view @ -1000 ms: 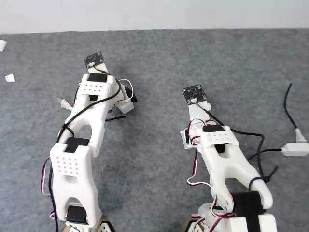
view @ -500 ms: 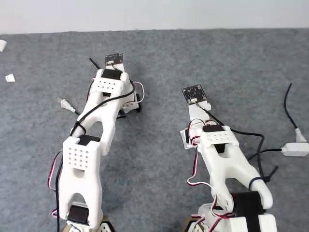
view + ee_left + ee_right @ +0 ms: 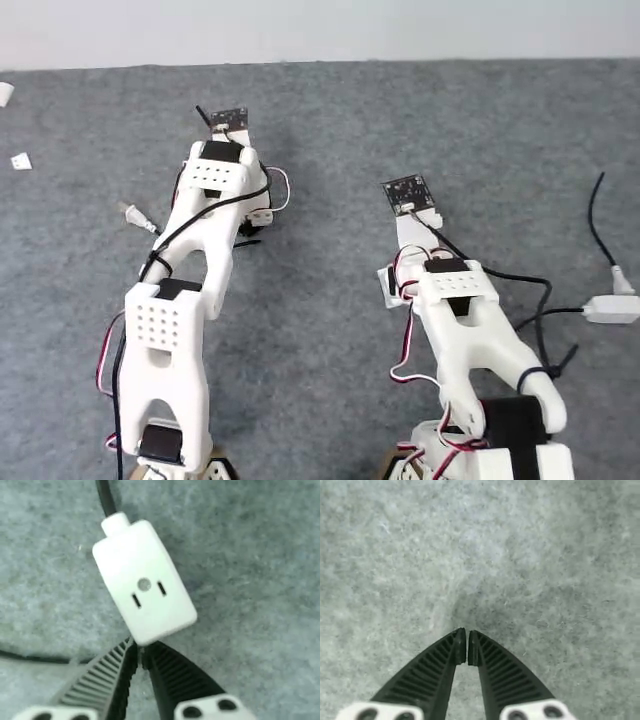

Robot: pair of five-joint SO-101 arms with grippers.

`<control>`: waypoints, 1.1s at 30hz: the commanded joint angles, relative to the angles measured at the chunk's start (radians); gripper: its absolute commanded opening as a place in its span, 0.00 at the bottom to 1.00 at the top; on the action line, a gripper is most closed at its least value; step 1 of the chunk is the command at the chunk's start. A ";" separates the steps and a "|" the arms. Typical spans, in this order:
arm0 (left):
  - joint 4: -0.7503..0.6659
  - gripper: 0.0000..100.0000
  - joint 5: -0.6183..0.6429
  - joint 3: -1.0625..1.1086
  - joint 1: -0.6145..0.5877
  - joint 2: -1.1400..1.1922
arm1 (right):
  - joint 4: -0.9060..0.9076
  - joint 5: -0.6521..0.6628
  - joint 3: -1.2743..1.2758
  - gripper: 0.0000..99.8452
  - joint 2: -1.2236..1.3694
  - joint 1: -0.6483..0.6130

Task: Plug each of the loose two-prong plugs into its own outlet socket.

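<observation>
- On the grey carpet (image 3: 330, 130) in the high view, the left arm (image 3: 190, 260) stretches toward the far side and the right arm (image 3: 460, 320) stands well apart on the right.
- A loose two-prong plug (image 3: 133, 214) lies just left of the left arm, with its thin cord running under the arm.
- At the right edge lies a white block (image 3: 610, 308) on a black cord. It looks like another socket, though its face cannot be made out.
- In the left wrist view, the left gripper (image 3: 141, 655) has its jaws pressed together with nothing between them.
- Its tips sit right at the end of a white outlet socket (image 3: 145, 592) lying face up on the carpet. Whether they touch it cannot be told.
- A black cable (image 3: 102, 495) leaves the socket's other end.
- In the right wrist view, the right gripper (image 3: 467, 647) has its jaws closed on nothing, over bare carpet.
</observation>
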 commanded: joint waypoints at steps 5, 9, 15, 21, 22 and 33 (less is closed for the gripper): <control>0.081 0.01 -0.120 0.117 -0.087 -0.333 | -0.010 0.003 -0.057 0.01 0.004 0.008; -0.077 0.01 -0.161 0.392 -0.115 -0.508 | -0.013 0.003 -0.057 0.01 0.004 0.008; -0.238 0.01 -0.209 0.756 -0.078 -0.838 | -0.013 0.003 -0.057 0.01 0.004 0.007; -0.298 0.14 -0.023 0.774 -0.080 -0.847 | -0.010 0.003 -0.057 0.01 0.004 0.004; -0.284 0.18 0.026 0.743 -0.074 -0.802 | -0.010 0.003 -0.057 0.01 0.004 0.002; -0.077 0.21 0.091 0.148 -0.043 -0.226 | -0.010 0.003 -0.057 0.01 0.004 0.002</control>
